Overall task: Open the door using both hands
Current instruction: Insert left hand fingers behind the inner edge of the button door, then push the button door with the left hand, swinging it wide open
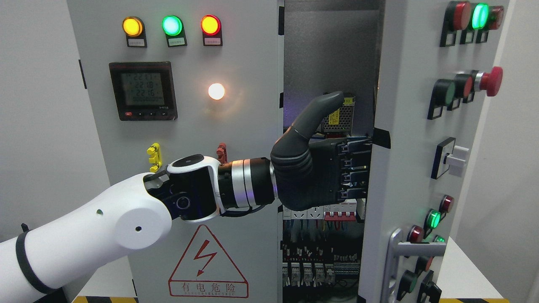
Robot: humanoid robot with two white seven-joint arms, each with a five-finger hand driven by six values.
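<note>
A grey electrical cabinet fills the head view. Its right door (406,126) stands partly swung outward, leaving a gap that shows wiring and breakers (320,256) inside. My left arm comes in from the lower left, and its black left hand (351,170) reaches into the gap. The fingers (356,166) hook around the right door's inner edge, with their tips hidden behind it. The thumb (320,111) points up and touches nothing. The left door (236,126) lies flat and closed. My right arm is out of view.
The right door carries a silver handle (398,252), push buttons, a red mushroom button (490,81) and a rotary switch (452,159). The left door has four lit lamps, a meter (143,90) and a red warning triangle (207,263). A white table edge shows at the bottom.
</note>
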